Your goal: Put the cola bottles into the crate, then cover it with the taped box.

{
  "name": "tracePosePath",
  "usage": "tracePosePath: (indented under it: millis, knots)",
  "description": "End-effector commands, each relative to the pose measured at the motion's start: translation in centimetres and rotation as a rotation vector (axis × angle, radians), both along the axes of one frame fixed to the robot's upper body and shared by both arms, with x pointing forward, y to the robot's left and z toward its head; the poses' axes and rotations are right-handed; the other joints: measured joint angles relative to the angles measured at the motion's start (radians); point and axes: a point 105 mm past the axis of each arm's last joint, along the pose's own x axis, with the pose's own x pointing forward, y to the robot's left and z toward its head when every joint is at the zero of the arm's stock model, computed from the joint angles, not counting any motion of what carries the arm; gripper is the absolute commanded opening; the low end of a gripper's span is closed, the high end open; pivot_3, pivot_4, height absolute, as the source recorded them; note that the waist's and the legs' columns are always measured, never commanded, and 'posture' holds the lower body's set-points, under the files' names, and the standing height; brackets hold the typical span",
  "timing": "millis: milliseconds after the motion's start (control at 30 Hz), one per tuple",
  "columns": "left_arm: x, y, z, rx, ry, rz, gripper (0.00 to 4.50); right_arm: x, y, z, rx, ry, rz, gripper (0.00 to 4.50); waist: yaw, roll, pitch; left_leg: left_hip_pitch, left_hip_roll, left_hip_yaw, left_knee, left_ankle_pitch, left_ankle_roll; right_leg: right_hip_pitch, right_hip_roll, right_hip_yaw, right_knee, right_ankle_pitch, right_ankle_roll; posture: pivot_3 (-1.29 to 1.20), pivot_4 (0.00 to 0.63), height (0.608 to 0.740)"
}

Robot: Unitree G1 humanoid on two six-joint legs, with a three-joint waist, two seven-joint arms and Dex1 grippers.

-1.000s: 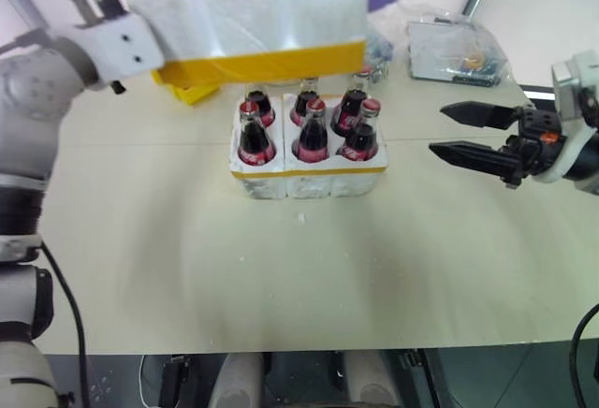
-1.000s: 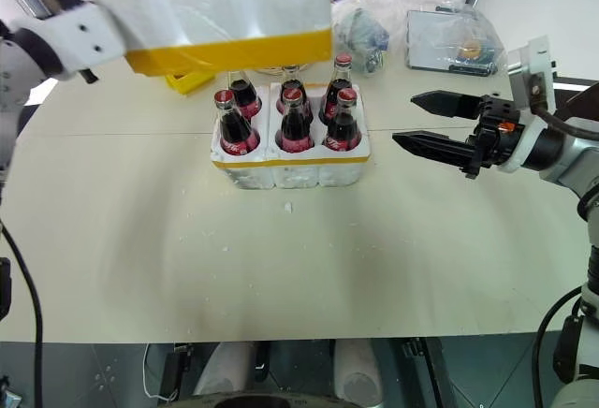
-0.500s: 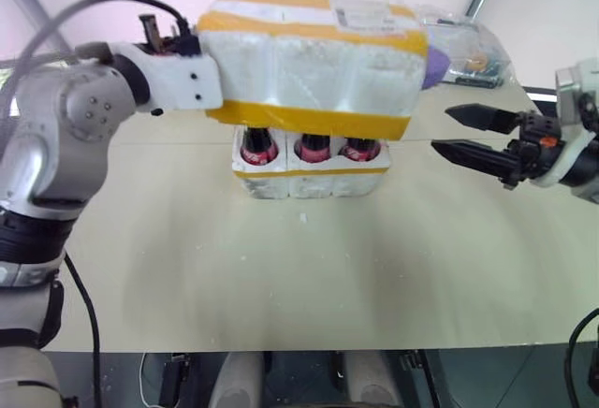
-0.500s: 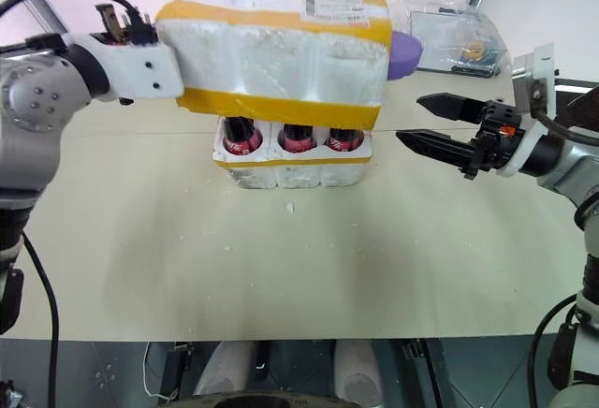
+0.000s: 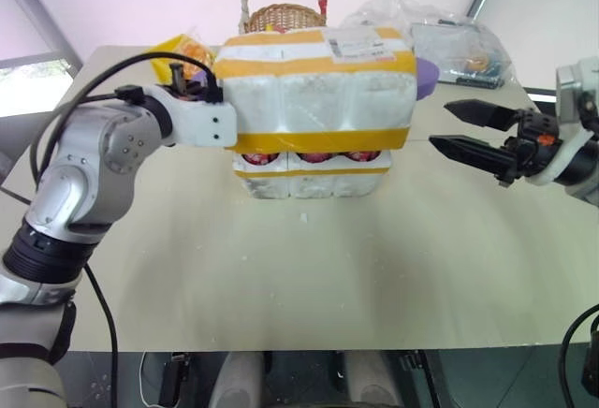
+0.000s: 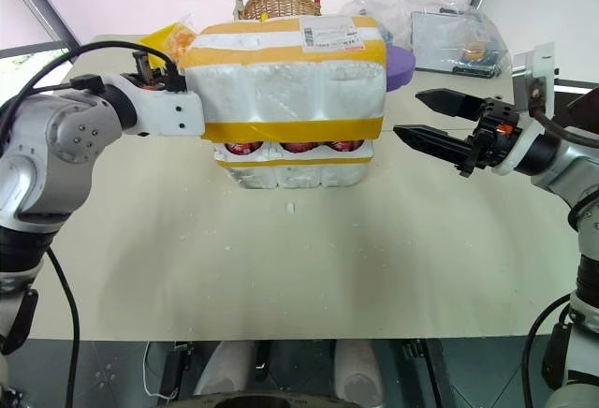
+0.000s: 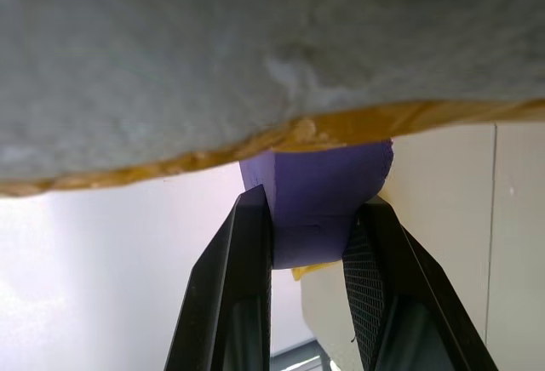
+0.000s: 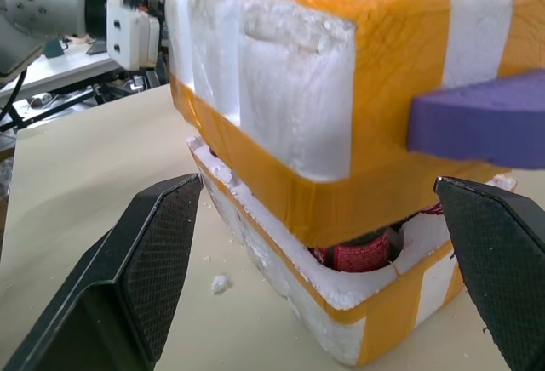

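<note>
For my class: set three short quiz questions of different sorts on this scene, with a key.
1. True or false: the taped box already sits flush on the crate.
2. The left gripper is shut on: A) a purple tab at the taped box's end, B) a bottle cap, C) the wicker basket.
3. Fill in: the right gripper hangs beside the box with its jaws ____.

Key
1. False: a gap still shows the red of the cola bottles.
2. A.
3. Open.
</note>
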Motion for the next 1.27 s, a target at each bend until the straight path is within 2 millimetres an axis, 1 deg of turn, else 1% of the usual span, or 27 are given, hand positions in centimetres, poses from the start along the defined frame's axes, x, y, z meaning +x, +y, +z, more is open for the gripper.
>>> tracePosePath:
  millis: [33, 100, 133, 167, 200, 267, 400, 533, 567, 633, 667, 700, 767, 800, 833, 867, 933, 1000, 1067, 1100, 1167, 1267]
  knots:
    - [-0.7, -0.5, 0.5, 0.048, -0.051, -0.033, 1.99, -0.3, -0.2, 0.7, 0.0, -0.047, -0.002, 4.5, 0.0, 0.0, 0.0, 0.0, 0.0, 0.0, 0.0, 0.0, 0.0, 0.0, 0.0, 0.0, 0.0, 0.0, 0.0, 0.0, 0.15, 0.738]
    - [-0.9, -0.5, 0.7, 0.055, -0.071, -0.047, 3.04, -0.3, -0.4, 0.5, -0.008, -0.04, -0.006, 4.5, 0.0, 0.0, 0.0, 0.0, 0.0, 0.0, 0.0, 0.0, 0.0, 0.0, 0.0, 0.0, 0.0, 0.0, 0.0, 0.0, 0.15, 0.738]
    - [-1.0, -0.6, 0.9, 0.058, -0.081, -0.055, 3.49, -0.4, -0.4, 0.5, -0.013, -0.037, -0.007, 4.5, 0.0, 0.0, 0.0, 0.0, 0.0, 0.0, 0.0, 0.0, 0.0, 0.0, 0.0, 0.0, 0.0, 0.0, 0.0, 0.0, 0.15, 0.738]
    - [-1.1, -0.7, 1.0, 0.064, -0.087, -0.067, 4.05, -0.4, -0.5, 0.4, -0.018, -0.035, -0.01, 4.5, 0.0, 0.0, 0.0, 0.0, 0.0, 0.0, 0.0, 0.0, 0.0, 0.0, 0.0, 0.0, 0.0, 0.0, 0.0, 0.0, 0.15, 0.738]
    - [-1.3, -0.7, 1.0, 0.068, -0.089, -0.078, 4.45, -0.4, -0.6, 0.3, -0.021, -0.032, -0.011, 4.5, 0.0, 0.0, 0.0, 0.0, 0.0, 0.0, 0.0, 0.0, 0.0, 0.0, 0.0, 0.0, 0.0, 0.0, 0.0, 0.0, 0.15, 0.738]
    - [-1.7, -0.8, 0.8, 0.071, -0.084, -0.095, 4.45, -0.4, -0.8, 0.3, -0.023, -0.029, -0.014, 4.5, -0.001, 0.0, 0.0, 0.0, 0.0, 0.0, 0.001, 0.0, 0.0, 0.0, 0.0, 0.0, 0.0, 0.0, 0.0, 0.0, 0.15, 0.738]
    - [-3.0, 0.1, 0.0, 0.068, -0.047, -0.1, 4.45, -0.5, -1.1, -0.3, -0.05, -0.002, -0.011, 4.5, -0.004, 0.0, 0.0, 0.0, 0.0, 0.0, 0.0, 0.0, 0.001, 0.0, 0.0, 0.0, 0.0, 0.0, 0.0, 0.0, 0.15, 0.738]
    - [-3.5, 2.2, 1.7, -0.075, -0.07, -0.06, 4.45, -0.7, -1.5, -0.7, -0.063, 0.018, -0.012, 4.5, -0.001, 0.0, 0.0, 0.0, 0.0, 0.0, 0.002, 0.0, 0.001, 0.001, 0.0, 0.0, 0.0, 0.0, 0.0, 0.0, 0.15, 0.738]
    - [-3.5, 3.2, 2.3, -0.139, -0.068, -0.038, 4.45, -0.7, -1.5, -0.8, -0.068, 0.02, -0.013, 4.5, 0.0, 0.0, 0.0, 0.0, 0.0, 0.0, 0.002, 0.0, 0.001, 0.001, 0.0, 0.0, 0.0, 0.0, 0.0, 0.0, 0.15, 0.738]
    - [-4.0, 4.7, 2.9, -0.343, 0.009, -0.048, 4.45, -0.6, -1.6, -0.9, -0.079, 0.024, -0.018, 4.5, -0.001, 0.0, 0.0, 0.0, 0.0, 0.0, 0.004, -0.001, 0.001, 0.001, 0.0, 0.0, 0.0, 0.0, 0.0, 0.0, 0.15, 0.738]
    - [-4.4, 5.8, 3.1, -0.511, 0.073, -0.044, 4.45, -0.6, -1.7, -1.0, -0.085, 0.025, -0.018, 4.5, -0.001, 0.0, 0.0, 0.0, 0.0, 0.0, 0.004, -0.001, 0.001, 0.001, 0.0, 0.0, 0.0, 0.0, 0.0, 0.0, 0.15, 0.738]
    - [-4.7, 6.3, 3.0, -0.618, 0.122, -0.05, 4.45, -0.6, -1.7, -1.0, -0.088, 0.026, -0.018, 4.5, -0.002, 0.0, 0.0, 0.0, 0.0, 0.0, 0.004, -0.001, 0.001, 0.001, 0.0, 0.0, 0.0, 0.0, 0.0, 0.0, 0.15, 0.738]
    - [-6.5, 7.1, 3.3, -0.923, 0.292, -0.133, 4.45, -0.6, -1.8, -1.2, -0.106, 0.026, -0.018, 4.5, -0.006, 0.0, 0.0, 0.0, 0.0, -0.001, 0.005, -0.001, 0.001, 0.001, 0.0, 0.0, 0.001, 0.0, 0.0, 0.0, 0.15, 0.738]
    - [-7.2, 7.2, 3.4, -1.008, 0.351, -0.169, 4.45, -0.5, -1.9, -1.2, -0.113, 0.026, -0.018, 4.5, -0.006, 0.0, 0.0, 0.0, 0.0, -0.001, 0.005, -0.001, 0.001, 0.001, 0.0, 0.0, 0.001, 0.0, 0.0, 0.0, 0.15, 0.738]
    - [-8.1, 7.6, 3.4, -1.135, 0.456, -0.194, 4.45, -0.5, -1.9, -1.3, -0.124, 0.026, -0.019, 4.5, -0.007, 0.0, 0.0, 0.0, 0.001, -0.001, 0.006, -0.001, 0.002, 0.001, 0.001, 0.0, 0.001, 0.0, 0.0, 0.0, 0.15, 0.738]
    - [-8.9, 7.9, 3.8, -1.225, 0.522, -0.237, 4.45, -0.4, -2.0, -1.4, -0.131, 0.026, -0.02, 4.5, -0.007, 0.0, 0.0, 0.0, 0.001, -0.001, 0.006, -0.001, 0.002, 0.001, 0.001, 0.0, 0.001, 0.0, 0.0, 0.0, 0.15, 0.738]
    - [-10.0, 9.4, 3.3, -1.398, 0.689, -0.221, 4.45, -0.2, -2.1, -1.5, -0.14, 0.026, -0.02, 4.5, -0.008, 0.0, 0.0, 0.0, 0.001, -0.001, 0.007, -0.001, 0.002, 0.002, 0.001, 0.0, 0.002, 0.0, 0.0, 0.0, 0.15, 0.738]
    - [-10.9, 9.7, 2.3, -1.433, 0.809, -0.227, 4.45, -0.1, -2.2, -1.5, -0.145, 0.027, -0.021, 4.5, -0.009, 0.0, 0.0, 0.0, 0.001, -0.001, 0.007, -0.001, 0.002, 0.002, 0.001, 0.0, 0.002, 0.0, 0.0, 0.0, 0.15, 0.738]
    - [-12.0, 9.4, 0.9, -1.416, 0.941, -0.228, 4.45, 0.0, -2.4, -1.6, -0.151, 0.029, -0.021, 4.5, -0.009, 0.001, 0.0, 0.001, 0.001, -0.001, 0.007, -0.001, 0.002, 0.003, 0.001, 0.0, 0.002, 0.0, 0.0, 0.0, 0.15, 0.738]
    - [-12.2, 9.4, 0.1, -1.394, 0.983, -0.206, 4.45, 0.1, -2.4, -1.7, -0.161, 0.03, -0.02, 4.5, -0.008, 0.001, 0.0, 0.001, 0.001, -0.001, 0.007, -0.001, 0.002, 0.003, 0.001, 0.0, 0.002, -0.001, 0.0, 0.0, 0.15, 0.738]
    - [-12.2, 9.5, -0.9, -1.352, 1.009, -0.172, 4.45, 0.1, -2.5, -1.8, -0.17, 0.034, -0.017, 4.5, -0.004, 0.001, 0.0, 0.001, 0.001, -0.001, 0.007, -0.001, 0.001, 0.003, 0.001, 0.0, 0.001, -0.002, -0.004, 0.0, 0.15, 0.738]
    - [-11.5, 9.6, -1.3, -1.322, 0.992, -0.158, 4.45, 0.1, -2.5, -1.9, -0.171, 0.038, -0.015, 4.5, 0.001, 0.001, 0.0, 0.001, 0.001, -0.001, 0.007, -0.001, 0.001, 0.003, 0.001, 0.0, 0.0, -0.003, -0.005, 0.0, 0.15, 0.738]
